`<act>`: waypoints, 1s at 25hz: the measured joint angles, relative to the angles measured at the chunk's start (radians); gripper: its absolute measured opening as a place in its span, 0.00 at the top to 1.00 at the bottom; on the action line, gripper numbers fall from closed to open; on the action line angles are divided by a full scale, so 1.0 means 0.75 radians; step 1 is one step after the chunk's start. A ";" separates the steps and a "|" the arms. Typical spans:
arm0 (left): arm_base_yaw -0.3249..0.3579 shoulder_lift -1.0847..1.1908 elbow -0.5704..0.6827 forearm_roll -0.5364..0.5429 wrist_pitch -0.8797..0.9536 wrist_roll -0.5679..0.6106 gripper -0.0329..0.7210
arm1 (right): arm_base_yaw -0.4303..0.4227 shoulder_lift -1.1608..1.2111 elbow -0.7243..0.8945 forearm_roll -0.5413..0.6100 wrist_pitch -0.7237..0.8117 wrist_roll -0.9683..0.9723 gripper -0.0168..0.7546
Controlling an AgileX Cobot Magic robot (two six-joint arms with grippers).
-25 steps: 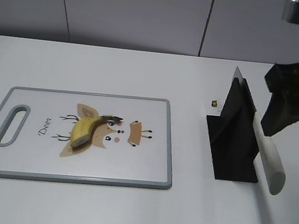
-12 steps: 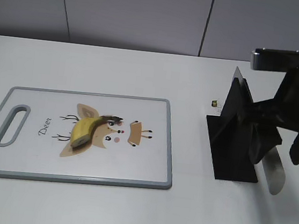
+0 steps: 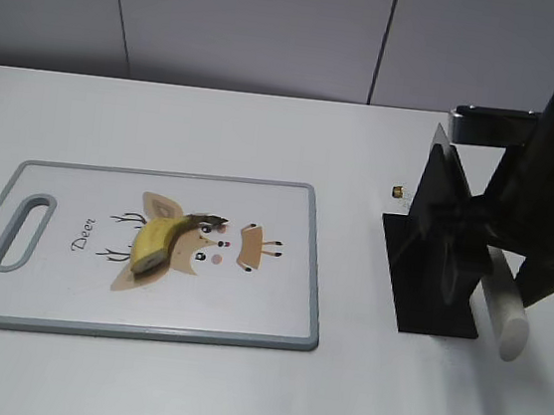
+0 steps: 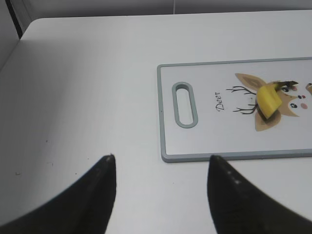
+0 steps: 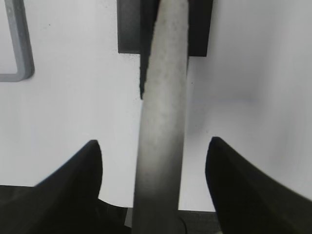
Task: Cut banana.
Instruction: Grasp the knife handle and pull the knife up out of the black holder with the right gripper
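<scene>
The banana (image 3: 158, 241), a short yellow stub with a dark stem tip, lies on the white cutting board (image 3: 274, 317) over its deer print; it also shows in the left wrist view (image 4: 269, 99). A knife with a pale handle (image 3: 504, 304) stands in a black holder (image 3: 434, 276) at the right. My right gripper (image 5: 153, 146) is open, its fingers on either side of the knife handle (image 5: 163, 97) with gaps on both sides. My left gripper (image 4: 161, 163) is open and empty over bare table left of the board (image 4: 168, 156). It is not seen in the exterior view.
A small dark and gold object (image 3: 397, 191) lies on the table behind the holder. The board has a grey rim and a handle slot (image 3: 22, 231) at its left end. A grey wall runs along the table's back edge.
My right arm has come down and leftward onto the knife holder, so its open fingers now straddle the knife handle. The banana and board have not moved.
</scene>
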 joint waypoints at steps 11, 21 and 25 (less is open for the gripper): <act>0.000 0.000 0.000 0.000 0.000 0.000 0.19 | 0.000 0.062 0.008 0.002 0.007 0.003 0.53; 0.000 0.000 0.000 0.000 0.000 -0.001 0.19 | -0.002 0.062 0.008 0.044 0.012 0.019 0.77; 0.000 0.000 0.000 0.000 0.000 -0.001 0.19 | -0.002 0.055 0.008 0.048 0.016 0.020 0.77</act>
